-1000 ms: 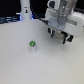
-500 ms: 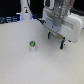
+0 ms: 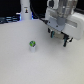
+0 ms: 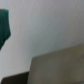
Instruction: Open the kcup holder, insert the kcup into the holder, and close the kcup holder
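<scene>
The kcup [image 3: 33, 45] stands upright and alone on the bench [image 3: 20, 67], left of the middle in the exterior view, untouched. The gripper [image 3: 58, 38] hangs near the far right corner, well apart from the cup, its fingers spread with nothing between them. No kcup holder shows clearly in either view; the wrist view is too blurred to read. By my judgement, every step remains: opening, inserting, closing.
</scene>
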Robot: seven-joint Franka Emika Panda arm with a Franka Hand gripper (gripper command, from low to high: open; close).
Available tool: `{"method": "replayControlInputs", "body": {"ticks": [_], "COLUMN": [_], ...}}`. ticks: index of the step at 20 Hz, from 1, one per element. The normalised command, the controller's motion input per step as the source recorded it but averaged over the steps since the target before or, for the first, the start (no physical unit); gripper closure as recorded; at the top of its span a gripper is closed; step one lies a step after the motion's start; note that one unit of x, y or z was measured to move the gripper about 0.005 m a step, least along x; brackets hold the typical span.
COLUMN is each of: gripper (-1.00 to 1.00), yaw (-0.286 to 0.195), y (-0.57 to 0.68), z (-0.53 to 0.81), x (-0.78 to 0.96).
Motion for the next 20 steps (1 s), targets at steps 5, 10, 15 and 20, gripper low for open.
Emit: {"method": "replayControlInputs", "body": {"ticks": [5,10,15,20], "gripper": [-1.0,-1.0,1.0,1.0], "yaw": [0.239,0.224,0.01,-0.048], "y": [0.09,0.15,0.02,0.0], "z": [0.0,0.0,0.02,0.04], "x": [-0.32,-0.13,-0.06,-0.05]}}
